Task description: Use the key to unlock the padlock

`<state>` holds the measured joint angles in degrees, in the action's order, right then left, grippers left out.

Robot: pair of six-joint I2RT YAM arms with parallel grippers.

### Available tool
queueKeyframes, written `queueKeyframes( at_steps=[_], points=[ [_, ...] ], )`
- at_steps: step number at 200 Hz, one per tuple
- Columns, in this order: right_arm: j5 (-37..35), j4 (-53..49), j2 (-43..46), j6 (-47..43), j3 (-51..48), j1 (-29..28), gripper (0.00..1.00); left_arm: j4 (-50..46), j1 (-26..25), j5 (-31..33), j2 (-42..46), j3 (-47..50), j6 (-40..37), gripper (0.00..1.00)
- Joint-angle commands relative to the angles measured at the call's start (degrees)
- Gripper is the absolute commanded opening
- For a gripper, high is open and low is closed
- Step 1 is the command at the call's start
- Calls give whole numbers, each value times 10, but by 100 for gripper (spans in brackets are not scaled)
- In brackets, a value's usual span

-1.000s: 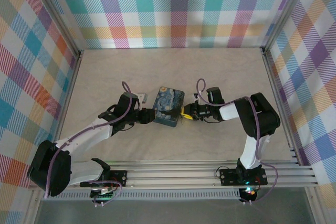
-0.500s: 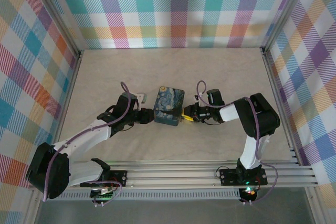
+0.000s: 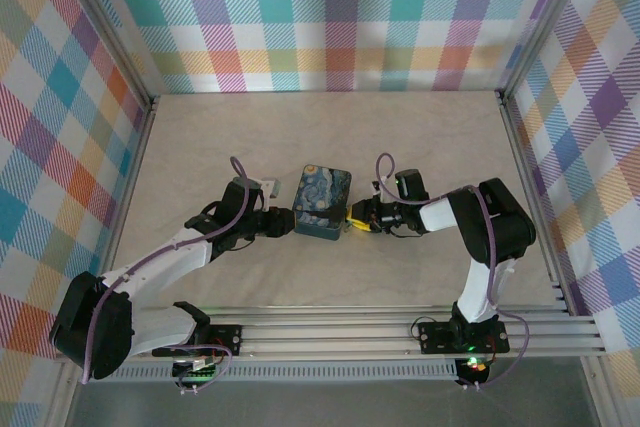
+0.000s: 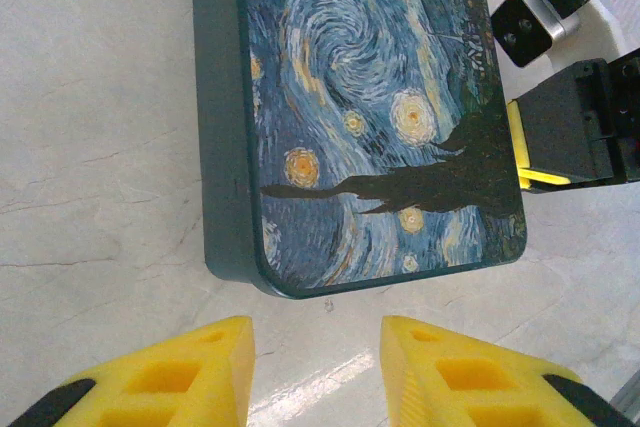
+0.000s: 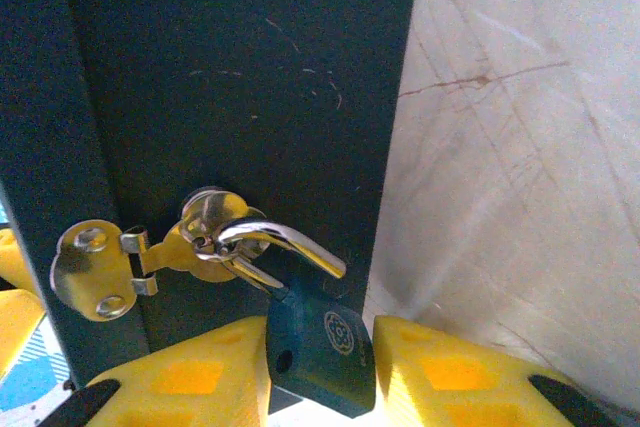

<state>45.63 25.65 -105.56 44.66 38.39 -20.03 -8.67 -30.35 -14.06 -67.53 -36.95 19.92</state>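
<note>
The padlock [image 5: 318, 347] sits between my right gripper [image 5: 320, 342] jaws, long axis ahead toward the hasp [image 5: 150, 252]; clamped or not, I cannot tell. My left gripper [image 4: 315, 347] jaws stand apart, empty, box [image 4: 370, 97] ahead.

Contact of yellow fingers [image 5: 185, 377] with padlock [image 5: 320, 347] unclear; far end of tin [image 4: 360, 97] beyond picture edge

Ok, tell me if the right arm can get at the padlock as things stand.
Probably yes: the padlock hangs from the box's latch, right between the fingers of the right gripper, with nothing in the way.
</note>
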Motion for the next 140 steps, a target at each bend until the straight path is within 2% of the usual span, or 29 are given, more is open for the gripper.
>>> queueKeyframes(
  at_steps=[1, 93, 127, 140],
  points=[
    [-12, -20, 14, -26, -7, 7, 31, 11, -5, -11, -1, 7, 6, 37],
    [-31, -80, 43, -77, -6, 7, 3, 21, -8, -16, -8, 10, 12, 37],
    [-36, -123, 47, -103, 7, 7, 1, 24, -9, -17, -12, 10, 12, 37],
    [-38, -148, 48, -120, 16, 7, 6, 24, -10, -17, -12, 10, 12, 37]
  ],
)
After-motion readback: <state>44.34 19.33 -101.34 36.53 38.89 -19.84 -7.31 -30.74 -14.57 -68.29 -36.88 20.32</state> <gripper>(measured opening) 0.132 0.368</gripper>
